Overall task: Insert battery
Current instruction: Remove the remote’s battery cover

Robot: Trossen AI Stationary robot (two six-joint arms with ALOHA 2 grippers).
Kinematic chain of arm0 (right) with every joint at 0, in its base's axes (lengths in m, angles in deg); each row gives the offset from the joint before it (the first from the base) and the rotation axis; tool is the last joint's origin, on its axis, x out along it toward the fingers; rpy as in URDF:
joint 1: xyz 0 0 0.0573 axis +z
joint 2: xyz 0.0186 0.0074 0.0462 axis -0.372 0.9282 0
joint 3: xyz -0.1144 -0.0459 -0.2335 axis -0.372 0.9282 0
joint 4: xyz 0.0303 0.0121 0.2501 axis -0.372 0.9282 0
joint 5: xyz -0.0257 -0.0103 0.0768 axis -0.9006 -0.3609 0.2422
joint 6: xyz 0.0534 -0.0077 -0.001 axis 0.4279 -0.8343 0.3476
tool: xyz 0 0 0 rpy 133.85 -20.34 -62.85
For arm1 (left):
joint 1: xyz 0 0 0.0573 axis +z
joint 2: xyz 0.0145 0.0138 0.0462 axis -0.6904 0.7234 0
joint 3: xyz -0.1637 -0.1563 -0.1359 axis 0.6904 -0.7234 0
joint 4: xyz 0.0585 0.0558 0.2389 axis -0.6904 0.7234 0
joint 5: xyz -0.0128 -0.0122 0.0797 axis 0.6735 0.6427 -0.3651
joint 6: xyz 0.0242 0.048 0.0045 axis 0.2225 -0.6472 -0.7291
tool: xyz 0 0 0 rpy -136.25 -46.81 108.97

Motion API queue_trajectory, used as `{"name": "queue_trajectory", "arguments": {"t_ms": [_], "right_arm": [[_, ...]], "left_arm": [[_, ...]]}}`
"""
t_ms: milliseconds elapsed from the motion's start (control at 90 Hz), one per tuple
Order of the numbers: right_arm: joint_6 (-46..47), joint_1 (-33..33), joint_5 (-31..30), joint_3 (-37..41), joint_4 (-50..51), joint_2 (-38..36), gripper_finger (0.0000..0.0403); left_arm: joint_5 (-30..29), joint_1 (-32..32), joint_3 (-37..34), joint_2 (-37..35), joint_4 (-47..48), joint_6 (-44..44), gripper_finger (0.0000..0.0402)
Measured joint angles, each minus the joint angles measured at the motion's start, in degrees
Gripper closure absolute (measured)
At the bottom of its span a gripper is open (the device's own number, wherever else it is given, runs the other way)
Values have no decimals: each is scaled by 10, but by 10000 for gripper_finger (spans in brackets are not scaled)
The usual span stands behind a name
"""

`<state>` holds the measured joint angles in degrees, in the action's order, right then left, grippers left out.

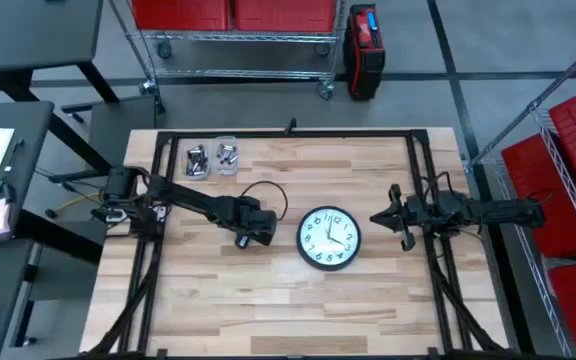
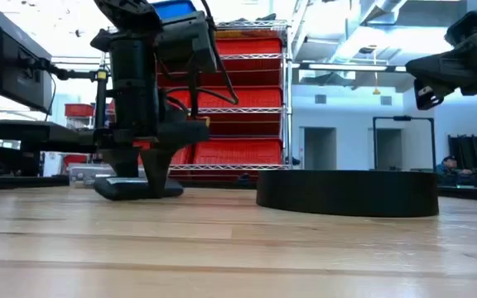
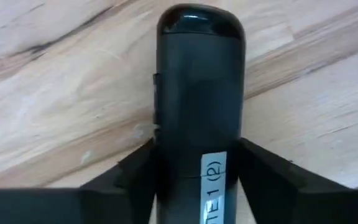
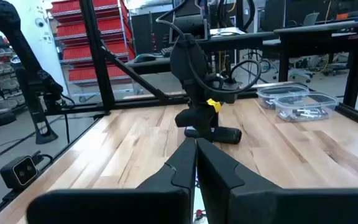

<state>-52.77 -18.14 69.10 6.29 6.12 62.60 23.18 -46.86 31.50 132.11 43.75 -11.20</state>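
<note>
Now we see the left gripper (image 1: 243, 238) low over the table (image 1: 268, 300), just off the clock (image 1: 329, 238) at its nine o'clock, and it straddles a dark remote (image 3: 199, 93) lying flat on the wood. From the left wrist view, the fingers (image 3: 129, 174) sit on either side of the remote's body and look to be touching it, so we call that a pinch on the remote, though we cannot say how firm it is. The low view agrees: the gripper tips meet a flat dark object resting on the tabletop. Over on the other side, the right gripper (image 1: 400, 218) hangs above the table at the clock's three o'clock, its fingers (image 4: 166, 171) pressed together on nothing. Batteries? We reckon they sit in the two clear tubs (image 1: 213, 158) up at the clock's eleven o'clock, close beside the left arm, with small metallic pieces inside; we cannot make out what each piece is. The clock lies face up, untouched. So how far along are we? Early, by our judgement: no battery is in either claw, and no open compartment shows on the remote. Fetching a battery from the tubs and seating it remains to be done.
</note>
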Motion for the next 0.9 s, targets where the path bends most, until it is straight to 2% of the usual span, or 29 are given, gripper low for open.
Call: {"name": "queue_trajectory", "arguments": {"t_ms": [367,600,656,744,900], "right_arm": [[0,0,0,0,0,0,396],[0,0,0,0,1,0,396],[0,0,0,0,1,0,396],[0,0,0,0,1,0,396],[0,0,0,0,1,0,396]], "left_arm": [[11,1,-1,-3,-8,-6,253],[27,-1,36,0,1,-33,257],[27,0,47,-1,8,-39,267],[26,0,61,-1,14,-46,318],[44,-2,86,-2,16,-65,344]]}}
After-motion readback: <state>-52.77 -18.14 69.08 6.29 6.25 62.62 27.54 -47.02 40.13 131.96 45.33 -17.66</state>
